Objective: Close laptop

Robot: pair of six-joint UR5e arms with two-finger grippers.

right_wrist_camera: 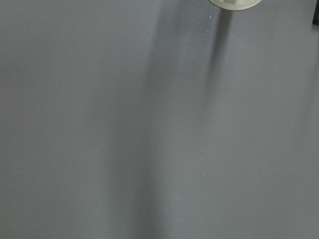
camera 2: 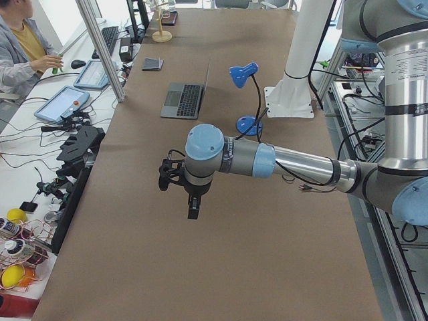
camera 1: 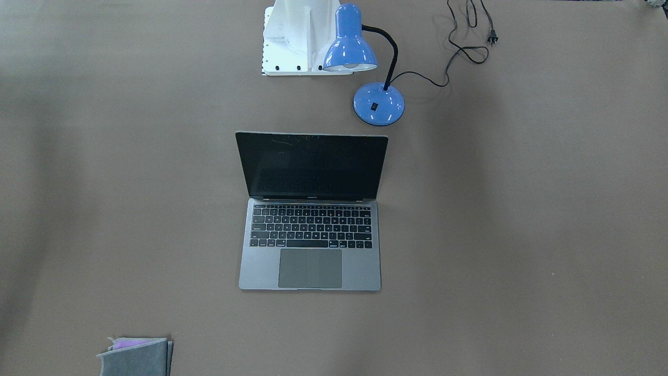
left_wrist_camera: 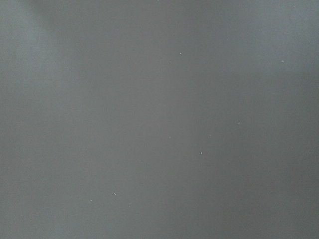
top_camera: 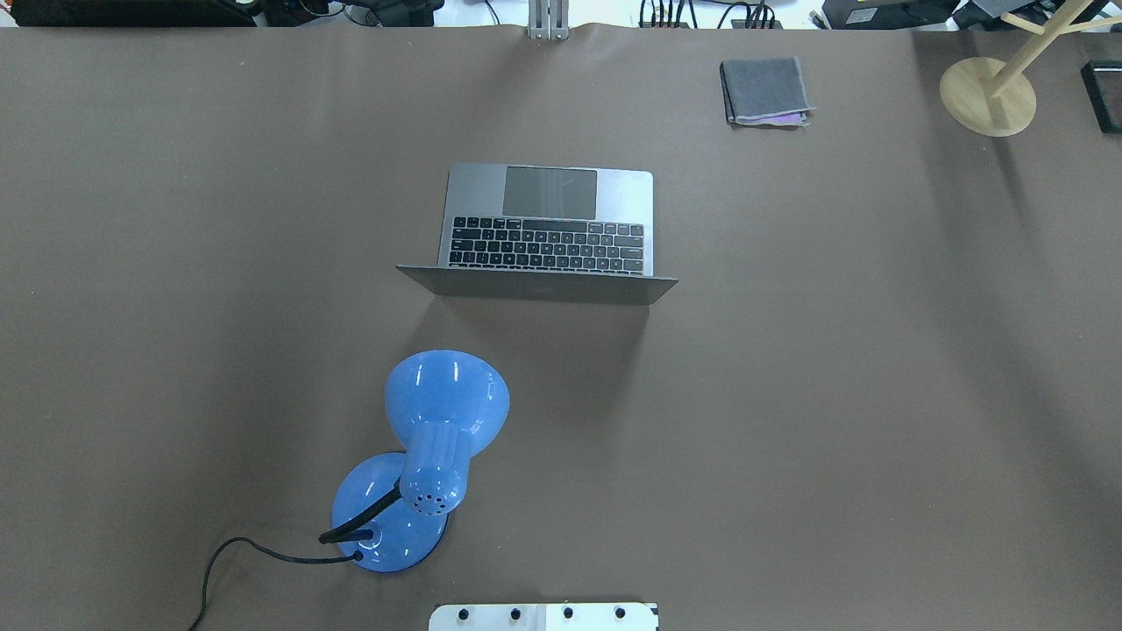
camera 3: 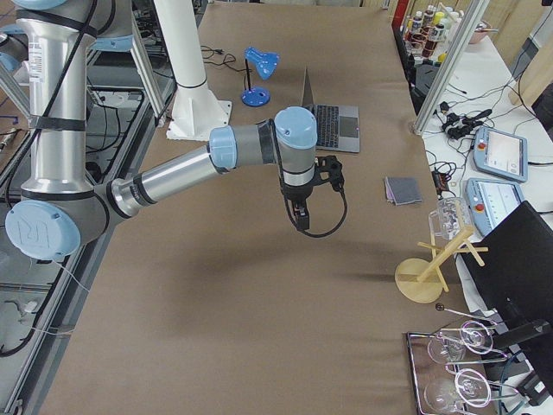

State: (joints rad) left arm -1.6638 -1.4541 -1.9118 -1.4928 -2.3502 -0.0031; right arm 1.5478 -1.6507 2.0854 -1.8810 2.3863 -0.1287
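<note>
A: Location of the laptop (camera 1: 311,219)?
B: Centre of the table (camera 1: 522,235), lid open, screen upright, lamp (camera 1: 360,57) just behind it.
A: Grippers?
B: The left gripper (camera 2: 192,207) and right gripper (camera 3: 301,216) hang over bare table, well apart from it. Opening: cannot tell. Grasp: both holding nothing.

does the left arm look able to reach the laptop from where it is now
Probably yes. The left gripper hangs over the table, well off from the laptop, with nothing between them. The lamp stands close behind the laptop, toward the robot's left, so a path from there looks tight.
</note>
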